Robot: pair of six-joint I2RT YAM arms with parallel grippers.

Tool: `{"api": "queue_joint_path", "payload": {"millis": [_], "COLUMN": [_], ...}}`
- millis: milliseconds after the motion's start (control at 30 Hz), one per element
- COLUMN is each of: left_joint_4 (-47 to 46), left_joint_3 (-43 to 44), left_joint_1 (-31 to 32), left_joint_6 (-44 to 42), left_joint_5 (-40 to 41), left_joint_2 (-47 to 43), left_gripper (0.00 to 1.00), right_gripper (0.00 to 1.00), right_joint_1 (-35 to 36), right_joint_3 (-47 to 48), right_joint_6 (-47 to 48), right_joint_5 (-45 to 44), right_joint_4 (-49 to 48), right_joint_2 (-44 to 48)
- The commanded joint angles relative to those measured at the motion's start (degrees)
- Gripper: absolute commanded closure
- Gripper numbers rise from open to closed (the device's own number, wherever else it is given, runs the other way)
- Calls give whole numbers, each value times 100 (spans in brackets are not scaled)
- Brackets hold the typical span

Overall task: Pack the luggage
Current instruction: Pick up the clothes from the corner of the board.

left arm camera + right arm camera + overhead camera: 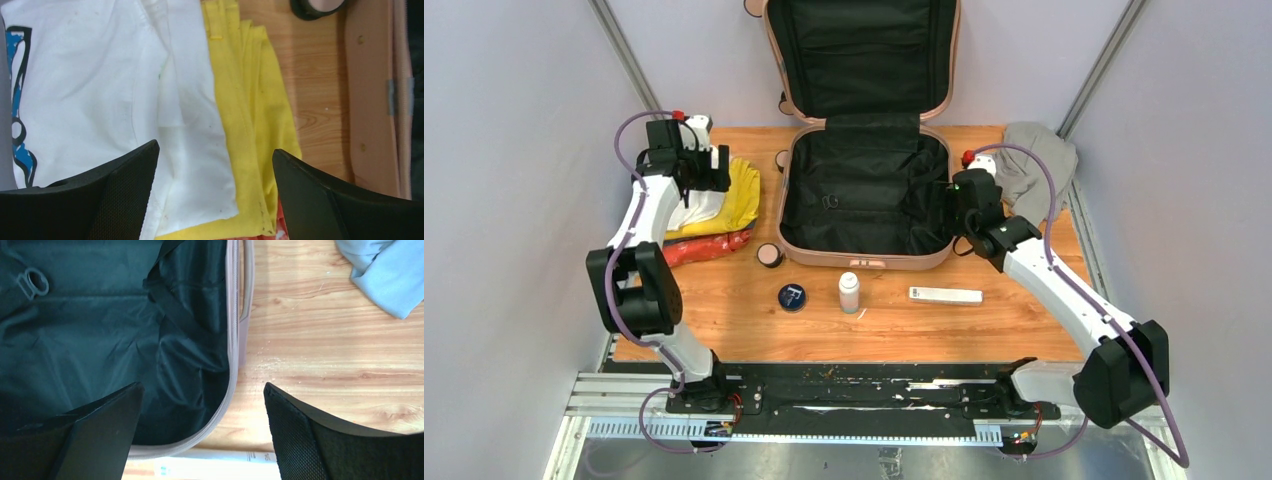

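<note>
- Luggage (864,262) open, nothing packed inside yet.
- Clothes (742,195), bottle (849,292), tin (792,297) wait on worktop (1024,330).
- Left gripper (216,152) above clothes, right gripper (203,386) over luggage rim: both wide open, empty.

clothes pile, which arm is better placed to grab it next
Left, probably. The left gripper hangs open right above the clothes. The right gripper, also open, is over the suitcase rim, the whole case between it and the pile.

We see bright, even light — soft shadows on the table (1024,320), while the luggage (864,205) interior reads murky.
</note>
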State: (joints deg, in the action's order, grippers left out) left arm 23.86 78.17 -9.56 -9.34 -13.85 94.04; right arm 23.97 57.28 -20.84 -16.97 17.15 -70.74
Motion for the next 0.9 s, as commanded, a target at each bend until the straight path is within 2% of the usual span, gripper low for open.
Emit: {"api": "queue_joint_path", "payload": {"millis": [0,100,300,733,800,867], "left_joint_4": [469,503,307,107,98,89], "left_joint_3": [273,248,55,-45,-46,-45], "left_joint_1": [-9,-6,-1,182,187,185], "left_joint_6": [-107,-160,-292,-767,-786,-859], "left_joint_5": [474,592,839,1266,1368,1376], "left_joint_2": [345,494,639,1048,1094,1087], "left_gripper": [14,19,25,21,25,35], "right_gripper": [9,13,17,24,26,29], "right_joint_1": [333,456,538,557,558,557], "right_joint_3": [403,504,530,520,506,490], "right_joint_6": [144,141,108,45,52,66], "right_joint_5": [39,260,710,1246,1245,1232], "right_joint_4": [957,1071,1124,1124,1124,1132], "right_joint_2": [-78,-97,-141,-144,-114,-79]}}
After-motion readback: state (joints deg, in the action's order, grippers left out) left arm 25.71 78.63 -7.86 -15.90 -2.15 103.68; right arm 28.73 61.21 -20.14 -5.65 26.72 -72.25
